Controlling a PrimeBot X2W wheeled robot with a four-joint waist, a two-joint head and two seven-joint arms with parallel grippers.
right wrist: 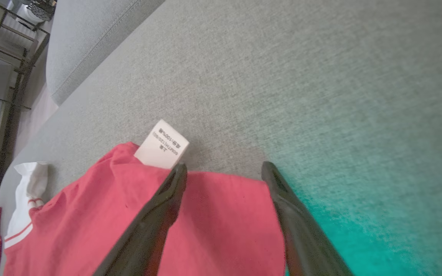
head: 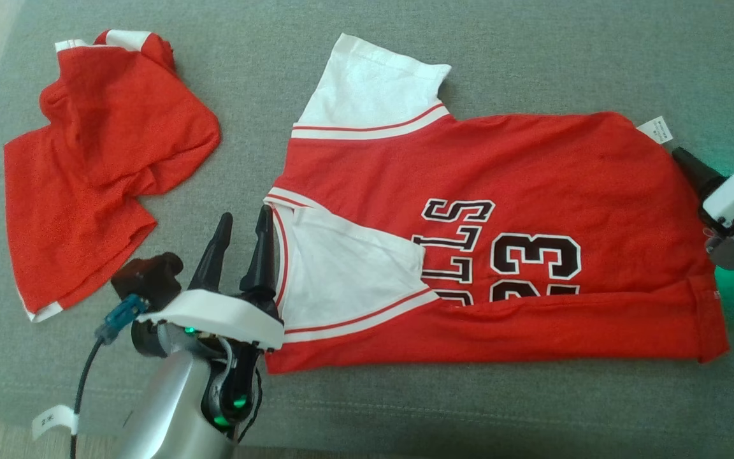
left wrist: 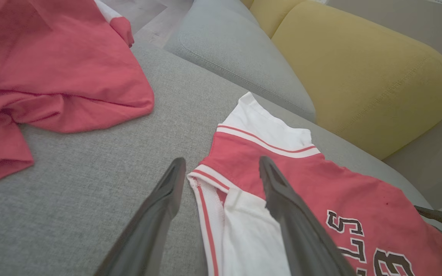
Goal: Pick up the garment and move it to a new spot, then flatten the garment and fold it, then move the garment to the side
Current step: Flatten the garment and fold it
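- The left gripper (left wrist: 223, 160), at seven o'clock, is hovering with jaws spread on either side of the jersey's (head: 532, 172) collar edge.
- The jersey is lying across the middle of the grey sofa seat (head: 532, 57), with its near long edge folded over and a white sleeve (head: 341, 268) resting on top.
- The right gripper (right wrist: 224, 166), at three o'clock, is hanging with jaws spread over the hem corner beside the care label (right wrist: 162, 145).
- The cloth is looking light, limp and prone to sliding, so pinching every layer at both ends seems wisest.
- A second red garment (head: 99, 166) is sitting crumpled at ten o'clock, well apart.

My head cam looks steeply down over the sofa (head: 532, 64); both wrist cams sit low, close.
Left wrist faces jersey (left wrist: 340, 191) collar, right its tag (right wrist: 162, 145) corner; all share the jersey.
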